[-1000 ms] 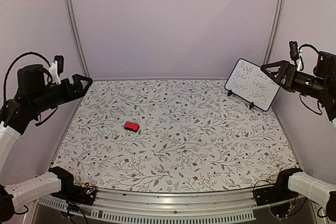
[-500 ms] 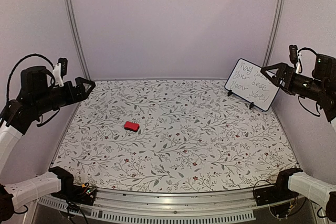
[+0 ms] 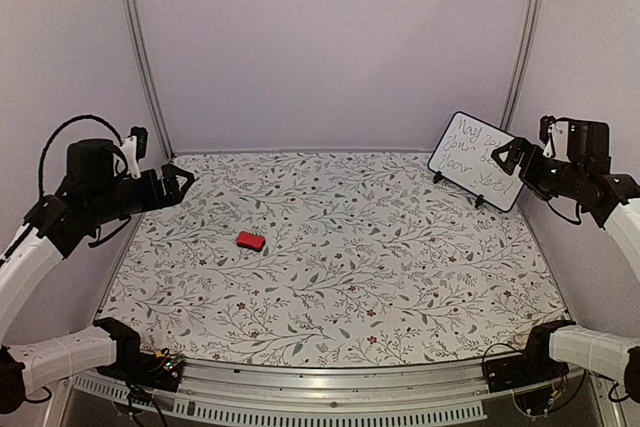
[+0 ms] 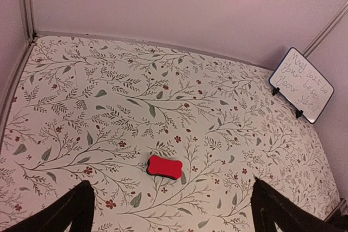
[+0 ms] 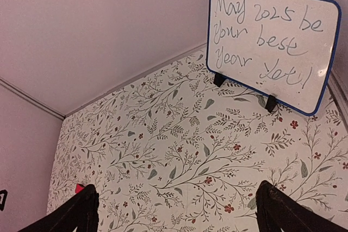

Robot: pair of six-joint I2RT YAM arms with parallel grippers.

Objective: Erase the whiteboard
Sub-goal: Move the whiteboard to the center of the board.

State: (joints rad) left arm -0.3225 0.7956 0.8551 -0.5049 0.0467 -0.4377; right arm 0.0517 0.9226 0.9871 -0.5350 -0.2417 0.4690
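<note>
The whiteboard [image 3: 478, 160] stands propped on two black feet at the table's far right corner, with handwriting across its face [image 5: 272, 47]; it also shows small in the left wrist view [image 4: 302, 84]. A small red eraser block [image 3: 250, 240] lies flat on the floral table left of centre [image 4: 165, 166]; only its red corner [image 5: 79, 188] peeks out in the right wrist view. My left gripper [image 3: 183, 185] hovers open above the table's left edge, behind and left of the eraser, with nothing between its fingers [image 4: 70, 213]. My right gripper [image 3: 508, 159] hangs open in front of the whiteboard's right part, apart from it.
The floral table cover [image 3: 340, 267] is enclosed by plain walls at the back and both sides, with metal posts [image 3: 135, 47] in the far corners. Both arm bases [image 3: 120, 347] sit at the near edge.
My left gripper has moved right and down towards the table. My right gripper has shifted down, closer to the whiteboard. Eraser and whiteboard have not moved.
</note>
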